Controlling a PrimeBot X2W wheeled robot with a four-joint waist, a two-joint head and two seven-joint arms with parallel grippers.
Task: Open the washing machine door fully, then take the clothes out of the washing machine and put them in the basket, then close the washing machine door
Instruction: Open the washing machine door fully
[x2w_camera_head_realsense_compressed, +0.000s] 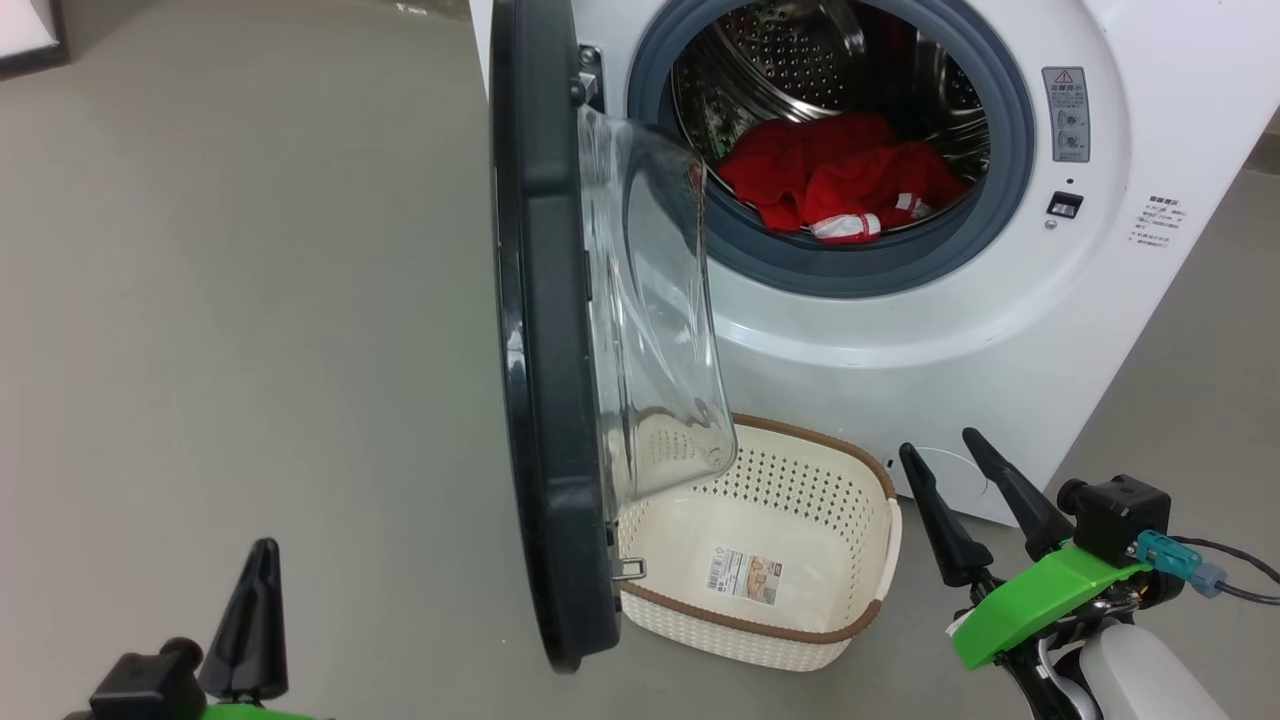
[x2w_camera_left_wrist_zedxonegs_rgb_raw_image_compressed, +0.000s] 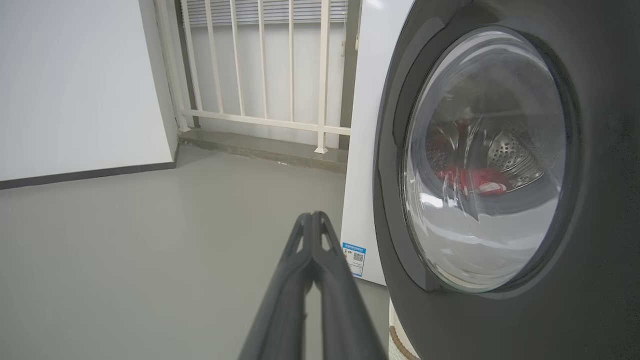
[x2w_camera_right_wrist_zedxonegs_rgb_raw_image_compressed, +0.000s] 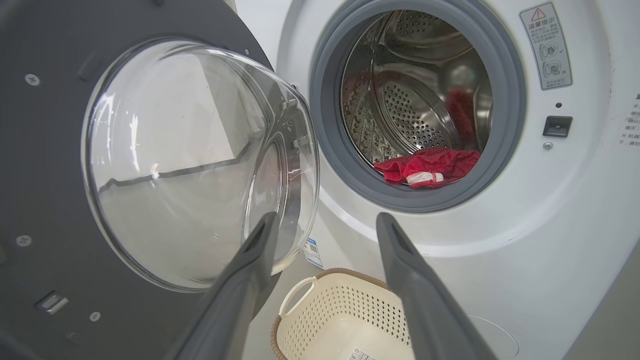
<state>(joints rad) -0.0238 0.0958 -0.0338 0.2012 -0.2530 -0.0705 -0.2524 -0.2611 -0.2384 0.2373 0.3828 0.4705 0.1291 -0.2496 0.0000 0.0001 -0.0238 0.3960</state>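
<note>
The white washing machine (x2w_camera_head_realsense_compressed: 1100, 300) stands at the upper right with its black washing machine door (x2w_camera_head_realsense_compressed: 545, 400) swung out edge-on towards me, glass bowl facing the drum. The red clothes (x2w_camera_head_realsense_compressed: 840, 180) lie at the front of the steel drum, also in the right wrist view (x2w_camera_right_wrist_zedxonegs_rgb_raw_image_compressed: 430, 167). The cream basket (x2w_camera_head_realsense_compressed: 800, 480) sits empty on the floor below the door and opening. My left gripper (x2w_camera_head_realsense_compressed: 255, 600) is shut on nothing, left of the door's outer face (x2w_camera_left_wrist_zedxonegs_rgb_raw_image_compressed: 500, 310). My right gripper (x2w_camera_head_realsense_compressed: 940, 445) is open and empty, right of the basket (x2w_camera_right_wrist_zedxonegs_rgb_raw_image_compressed: 340, 310), pointing at the drum opening.
Bare grey floor (x2w_camera_head_realsense_compressed: 250, 300) spreads to the left of the door. In the left wrist view a white wall (x2w_camera_left_wrist_zedxonegs_rgb_raw_image_compressed: 75, 85) and a white railing (x2w_camera_left_wrist_zedxonegs_rgb_raw_image_compressed: 260, 65) stand behind the machine. A cable (x2w_camera_head_realsense_compressed: 1240, 575) trails from the right wrist.
</note>
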